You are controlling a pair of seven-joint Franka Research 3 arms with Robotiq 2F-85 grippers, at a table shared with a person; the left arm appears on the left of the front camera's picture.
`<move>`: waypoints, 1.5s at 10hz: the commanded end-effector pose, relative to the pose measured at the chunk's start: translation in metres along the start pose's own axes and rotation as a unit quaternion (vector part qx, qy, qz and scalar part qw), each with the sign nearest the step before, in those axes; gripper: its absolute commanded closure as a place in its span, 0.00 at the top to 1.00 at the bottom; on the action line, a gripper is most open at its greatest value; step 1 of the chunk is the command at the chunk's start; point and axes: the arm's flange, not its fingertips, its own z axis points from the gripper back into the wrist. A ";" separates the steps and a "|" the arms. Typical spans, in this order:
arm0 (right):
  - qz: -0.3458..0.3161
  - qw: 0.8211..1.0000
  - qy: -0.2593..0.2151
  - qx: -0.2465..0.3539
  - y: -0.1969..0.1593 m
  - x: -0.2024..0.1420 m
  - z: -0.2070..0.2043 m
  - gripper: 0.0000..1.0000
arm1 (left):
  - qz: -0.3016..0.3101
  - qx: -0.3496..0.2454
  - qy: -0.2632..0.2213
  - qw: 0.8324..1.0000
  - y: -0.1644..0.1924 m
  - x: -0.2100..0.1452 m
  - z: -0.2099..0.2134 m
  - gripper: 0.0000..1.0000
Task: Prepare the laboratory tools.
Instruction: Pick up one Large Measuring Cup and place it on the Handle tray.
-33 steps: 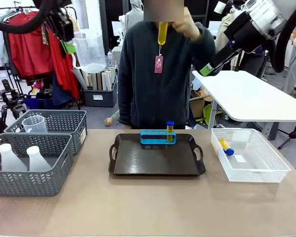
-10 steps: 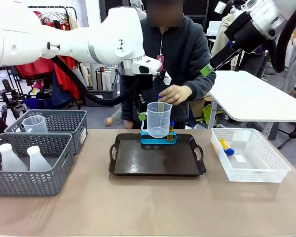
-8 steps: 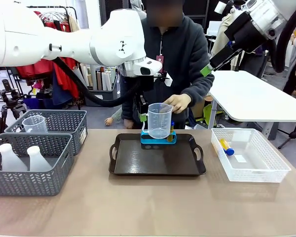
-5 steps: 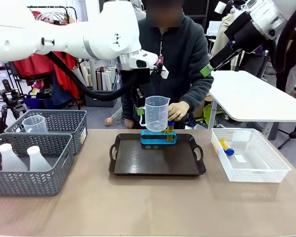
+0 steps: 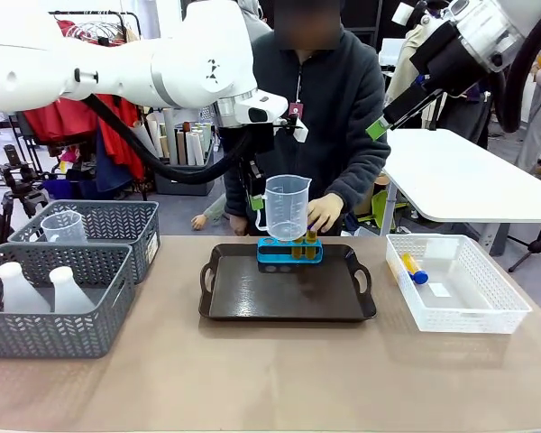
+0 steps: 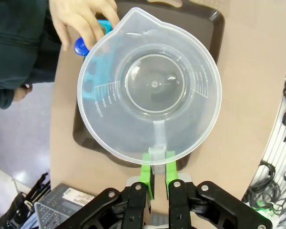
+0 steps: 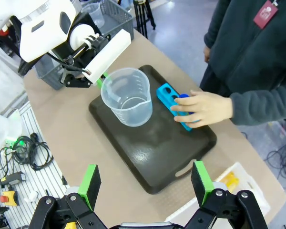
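My left gripper [image 6: 158, 175] is shut on the handle of a clear measuring beaker [image 6: 152, 88], holding it upright and empty above the back of the dark tray [image 5: 288, 293]. In the front view the beaker [image 5: 287, 207] hangs just over the small blue rack [image 5: 289, 253], with the left gripper [image 5: 255, 202] beside it. The person's hand [image 5: 325, 214] presses a yellow blue-capped test tube [image 6: 81, 46] into the rack [image 7: 168, 95]. My right gripper [image 7: 145, 183] is open and empty, high above the tray [image 7: 148, 157]. Two white flasks [image 5: 20, 289] stand in a grey basket.
Two grey mesh baskets [image 5: 59, 334] sit at the table's left; the rear one holds another clear beaker [image 5: 63, 225]. A white lattice basket [image 5: 487, 307] at the right holds a yellow test tube [image 5: 413, 268]. The person stands close behind the tray.
The left gripper lowered the beaker and moved it over the tray. The person's hand came down from chest height and lowered a test tube to the rack.
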 end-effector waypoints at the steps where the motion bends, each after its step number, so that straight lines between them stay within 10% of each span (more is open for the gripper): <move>1: 0.001 1.000 -0.005 0.001 -0.001 0.000 0.001 1.00 | 0.000 0.004 0.000 1.000 0.001 -0.002 0.003 0.00; 15: 0.001 1.000 -0.005 0.001 -0.001 0.000 0.001 1.00 | -0.096 -0.010 0.028 0.995 -0.007 0.071 -0.149 0.00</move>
